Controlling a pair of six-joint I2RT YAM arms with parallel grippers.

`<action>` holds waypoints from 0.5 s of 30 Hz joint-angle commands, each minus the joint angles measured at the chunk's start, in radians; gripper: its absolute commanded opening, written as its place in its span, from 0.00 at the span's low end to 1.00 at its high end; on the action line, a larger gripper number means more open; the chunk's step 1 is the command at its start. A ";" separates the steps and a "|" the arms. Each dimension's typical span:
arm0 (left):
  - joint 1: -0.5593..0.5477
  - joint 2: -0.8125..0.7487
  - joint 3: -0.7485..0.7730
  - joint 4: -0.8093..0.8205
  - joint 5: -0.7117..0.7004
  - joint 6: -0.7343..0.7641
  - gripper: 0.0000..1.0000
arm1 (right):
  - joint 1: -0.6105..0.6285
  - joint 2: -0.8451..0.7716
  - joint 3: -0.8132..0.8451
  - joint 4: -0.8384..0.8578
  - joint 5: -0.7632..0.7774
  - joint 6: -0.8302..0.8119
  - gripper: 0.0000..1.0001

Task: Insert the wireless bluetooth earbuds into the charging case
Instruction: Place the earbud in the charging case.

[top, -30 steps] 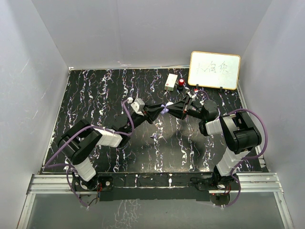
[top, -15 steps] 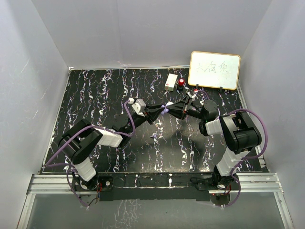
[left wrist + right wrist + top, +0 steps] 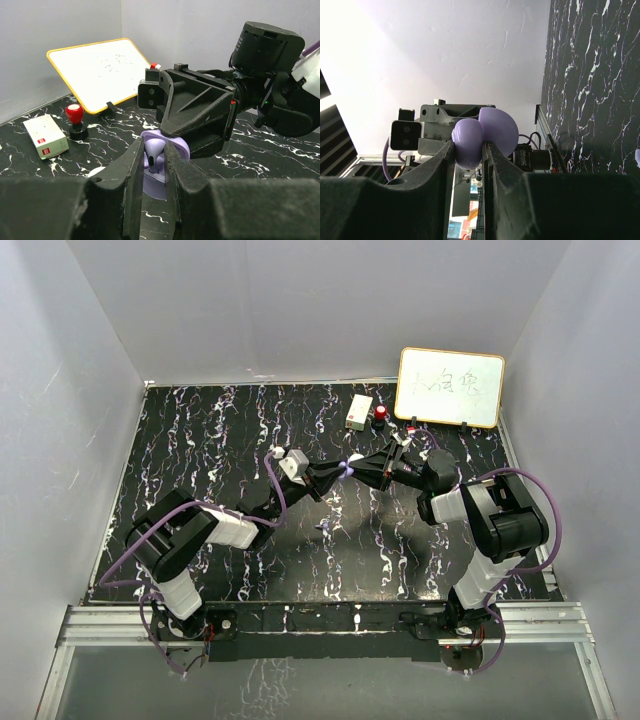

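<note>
Near-left of the whiteboard [image 3: 450,387], above the counter [image 3: 200,440], the right end effector [image 3: 468,150] is clamped on the open lilac charging case [image 3: 489,131] and the left end effector [image 3: 152,162] on one earbud [image 3: 154,148], stem pointing into the case (both held in the air). A skewed stem may jam on the rim, or a slipping grip may drop case or bud. The whiteboard's handwriting is too faint to read, as is the red label [image 3: 44,141] on the white box [image 3: 46,135] just left of it.

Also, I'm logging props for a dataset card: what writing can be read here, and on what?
Whiteboard: three faint handwritten characters, too blurred to read.
White box: small red label, too small to read.
No other text shows.
</note>
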 commanded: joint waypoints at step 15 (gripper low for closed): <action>-0.005 -0.024 0.025 0.016 0.040 0.018 0.19 | 0.005 -0.002 0.037 0.081 0.012 0.000 0.00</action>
